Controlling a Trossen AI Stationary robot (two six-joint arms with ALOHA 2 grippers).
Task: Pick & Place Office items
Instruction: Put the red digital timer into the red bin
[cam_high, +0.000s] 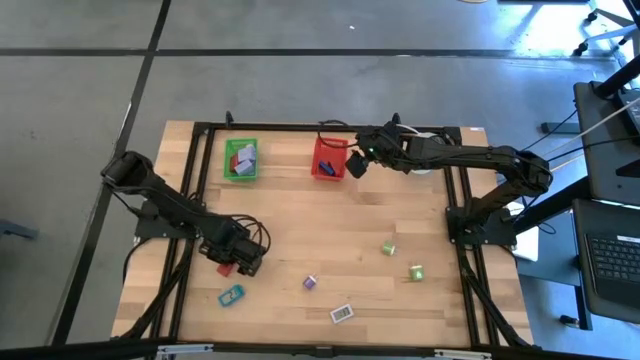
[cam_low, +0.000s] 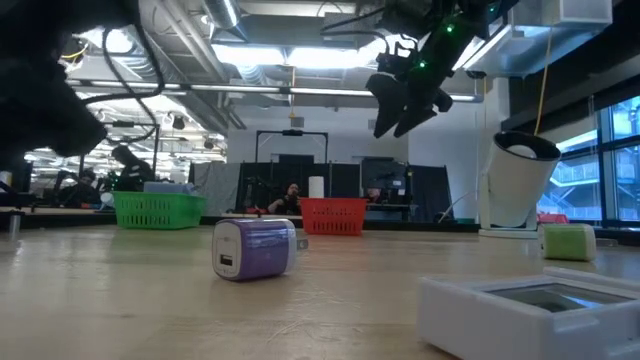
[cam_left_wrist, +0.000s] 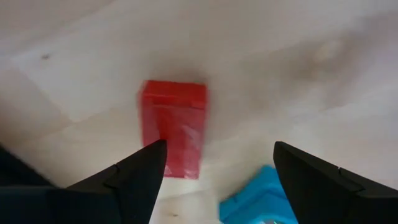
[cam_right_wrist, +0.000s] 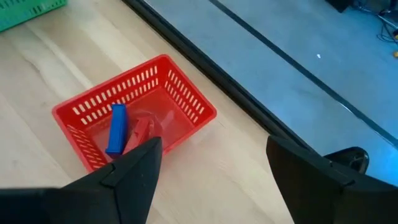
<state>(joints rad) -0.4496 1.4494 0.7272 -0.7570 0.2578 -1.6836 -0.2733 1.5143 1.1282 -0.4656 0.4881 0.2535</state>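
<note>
My left gripper (cam_high: 243, 263) hangs open low over the table's near left part. A red block (cam_left_wrist: 173, 127) lies flat on the wood just past one fingertip (cam_left_wrist: 152, 158), and a teal piece (cam_left_wrist: 258, 196) lies beside the other. My right gripper (cam_right_wrist: 214, 155) is open and holds nothing, raised beside the red basket (cam_right_wrist: 134, 124), which contains a blue piece (cam_right_wrist: 116, 129) and a red piece (cam_right_wrist: 140, 134). Loose on the table are a lavender block (cam_low: 255, 247), two green blocks (cam_high: 388, 247) (cam_high: 415, 272) and a white flat piece (cam_high: 342, 313).
A green basket (cam_high: 240, 160) with several items stands at the far left, the red basket (cam_high: 328, 158) to its right. A white cup-like thing (cam_low: 520, 180) stands at the far right. A black frame (cam_high: 200, 180) runs around the table's edge.
</note>
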